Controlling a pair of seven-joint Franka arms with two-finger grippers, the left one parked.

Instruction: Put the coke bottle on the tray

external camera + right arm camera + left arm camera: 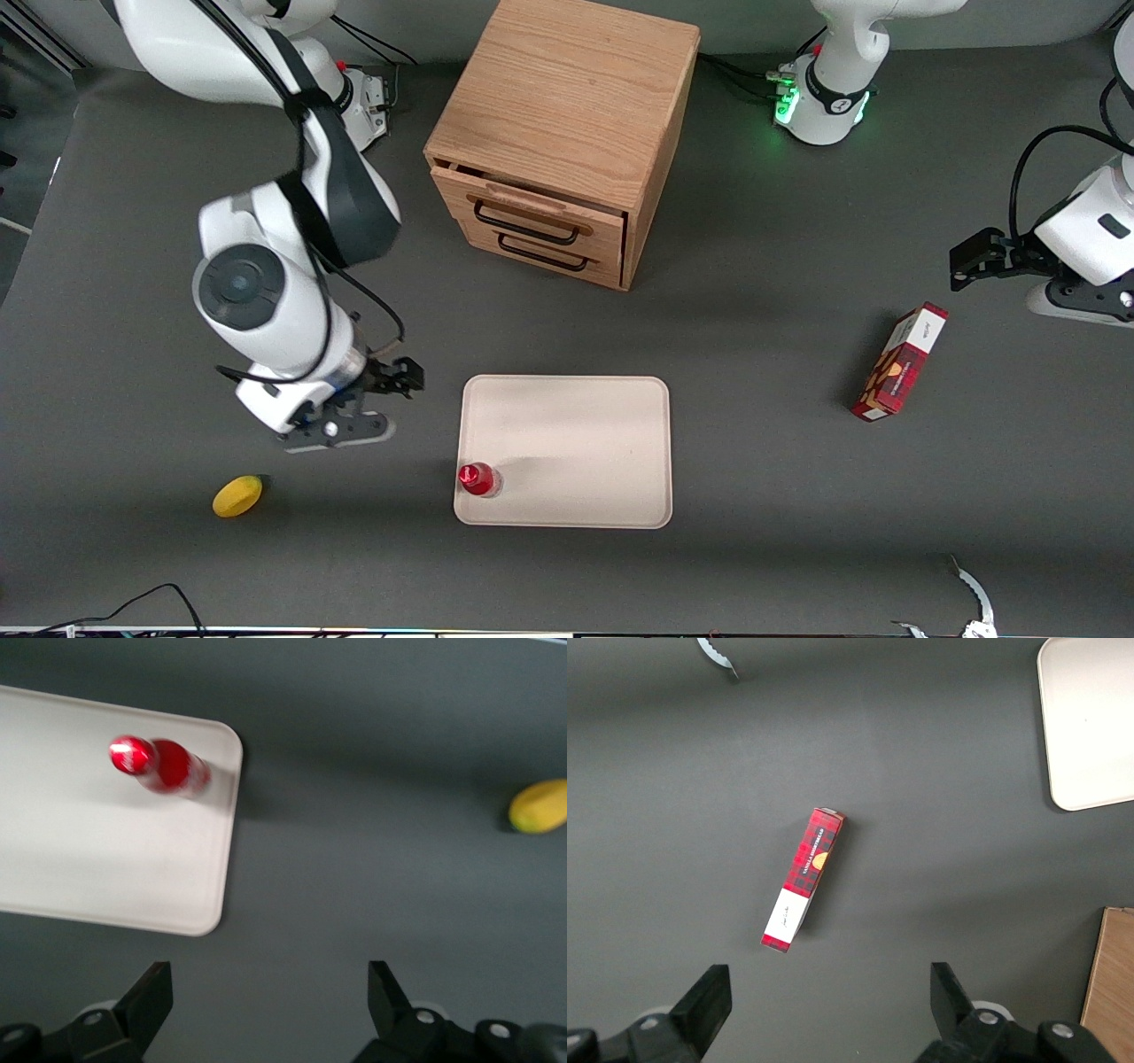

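**A:** Nearest to the front camera, what stands on the table?

**B:** Only the coke bottle (478, 478) and a yellow fruit (237, 495). The bottle stands upright on the tray (576, 443), in the corner at about 7 o'clock of it, close to the rim.

**A:** And the gripper (390, 379)?

**B:** It hangs above bare table, beside the tray on the working arm's end, apart from the bottle. The front view hides the 2 fingers partly; the right wrist view shows them spread wide with nothing between (266, 1001).

**A:** Does the wrist view add more?

**B:** Yes, the bottle (164, 766) with its red cap, the tray's rounded corner (213, 895) and the fruit (540, 806) well apart from the tray.

**A:** What else is around?

**B:** One wooden drawer cabinet (567, 142) at 12 o'clock from the tray, its top drawer slightly open. Then 1 red and white carton (899, 361) lies toward the parked arm's end; the left wrist view shows it too (803, 879). Nothing stands between gripper and tray.
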